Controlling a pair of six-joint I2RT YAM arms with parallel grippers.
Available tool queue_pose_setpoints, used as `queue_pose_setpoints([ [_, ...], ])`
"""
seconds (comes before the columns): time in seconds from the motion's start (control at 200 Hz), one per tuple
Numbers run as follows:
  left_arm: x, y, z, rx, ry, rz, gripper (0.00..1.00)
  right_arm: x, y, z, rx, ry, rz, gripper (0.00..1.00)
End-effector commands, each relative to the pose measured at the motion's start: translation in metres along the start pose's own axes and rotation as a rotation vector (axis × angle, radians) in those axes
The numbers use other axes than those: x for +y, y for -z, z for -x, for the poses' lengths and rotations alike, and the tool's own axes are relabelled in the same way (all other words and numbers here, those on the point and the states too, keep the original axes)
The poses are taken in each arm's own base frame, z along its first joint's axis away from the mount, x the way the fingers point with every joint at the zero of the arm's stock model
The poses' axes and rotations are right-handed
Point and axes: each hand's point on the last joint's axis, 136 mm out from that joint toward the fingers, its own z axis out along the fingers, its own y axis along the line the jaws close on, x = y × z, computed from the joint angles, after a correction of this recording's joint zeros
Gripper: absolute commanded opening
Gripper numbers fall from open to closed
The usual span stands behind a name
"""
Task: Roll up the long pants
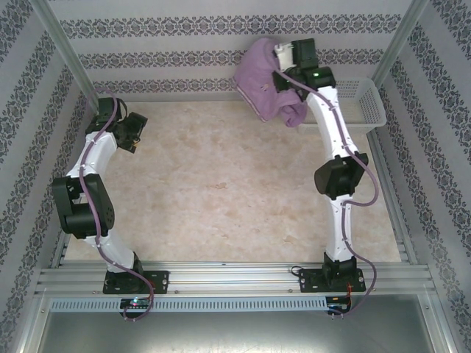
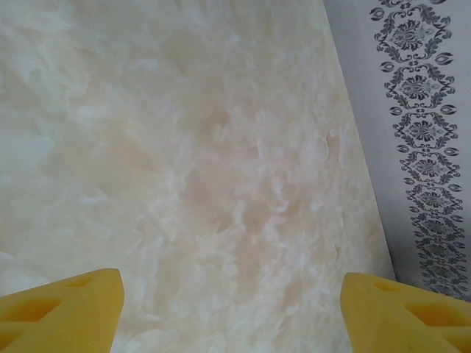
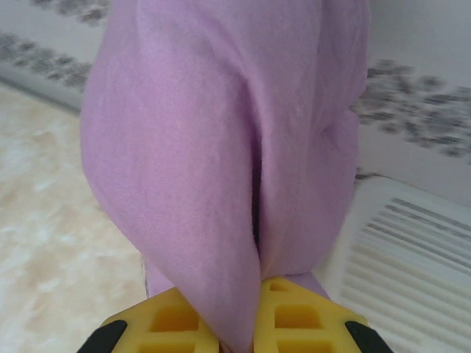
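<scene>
- The right gripper [image 3: 237, 318] was pinched shut on the long pants [image 3: 221, 147]; lilac cloth came out of the narrow gap between its two yellow fingers [image 3: 169, 320].
- From above, the long pants [image 1: 261, 84] were a bunched lilac lump at the far right of the table [image 1: 221, 191], held by the right gripper [image 1: 288, 62] in front of the patterned back wall [image 1: 184, 44].
- One end of the bundle drooped toward the far edge of the table, just beside the right arm [image 1: 335, 140]. Whether it touched the tabletop could not be told.
- A white slatted basket [image 1: 366, 103] stood in the far right corner, just beside the pants. The right wrist view showed the same basket [image 3: 412, 250] to the right of the cloth.
- The left gripper [image 2: 232, 316] was spread wide, its yellow fingers [image 2: 62, 309] well apart with nothing between them, over bare marbled tabletop [image 2: 184, 147].
- From above, the left gripper [image 1: 136, 132] sat at the far left of the table, well apart from the pants.
</scene>
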Motion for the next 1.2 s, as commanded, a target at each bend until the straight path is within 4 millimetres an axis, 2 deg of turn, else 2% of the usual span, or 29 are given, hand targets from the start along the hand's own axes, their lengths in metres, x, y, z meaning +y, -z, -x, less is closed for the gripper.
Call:
queue_pose_setpoints([
  [0.0, -0.011, -0.004, -0.001, 0.019, 0.014, -0.024, 0.76, -0.067, 0.086, 0.072, -0.261, -0.061, -0.162, 0.0],
  [0.165, -0.013, -0.014, -0.003, 0.044, 0.029, -0.012, 0.75, -0.14, 0.124, 0.079, -0.339, -0.132, -0.293, 0.0],
  [0.285, -0.017, -0.021, -0.002, 0.055, 0.028, -0.008, 0.74, -0.181, 0.142, 0.064, -0.318, -0.165, -0.394, 0.0],
  [0.345, -0.018, -0.024, -0.002, 0.06, 0.027, -0.006, 0.74, -0.181, 0.14, 0.06, -0.312, -0.163, -0.355, 0.0],
  [0.415, -0.019, -0.029, -0.004, 0.066, 0.024, -0.005, 0.74, -0.18, 0.133, 0.054, -0.27, -0.139, -0.414, 0.0],
  [0.51, -0.018, -0.031, -0.008, 0.075, 0.02, -0.002, 0.74, -0.171, 0.11, 0.042, -0.208, -0.095, -0.428, 0.0],
  [0.64, -0.01, -0.036, -0.013, 0.086, 0.015, 0.012, 0.73, -0.166, 0.065, 0.012, -0.111, -0.1, -0.425, 0.0],
  [0.769, 0.001, -0.042, -0.019, 0.1, 0.018, 0.031, 0.73, -0.164, 0.005, -0.032, 0.022, -0.044, -0.439, 0.0],
  [0.834, 0.005, -0.043, -0.021, 0.104, 0.017, 0.04, 0.73, -0.166, -0.012, -0.049, 0.056, -0.06, -0.446, 0.0],
  [0.969, 0.007, -0.042, -0.02, 0.096, 0.004, 0.049, 0.73, -0.174, -0.018, -0.058, 0.073, -0.101, -0.485, 0.0],
  [1.059, 0.005, -0.043, -0.019, 0.097, 0.002, 0.05, 0.72, -0.184, -0.01, -0.055, 0.073, -0.117, -0.533, 0.0],
  [1.194, 0.004, -0.048, -0.019, 0.109, 0.008, 0.046, 0.72, -0.207, 0.009, -0.064, 0.126, -0.101, -0.678, 0.0],
])
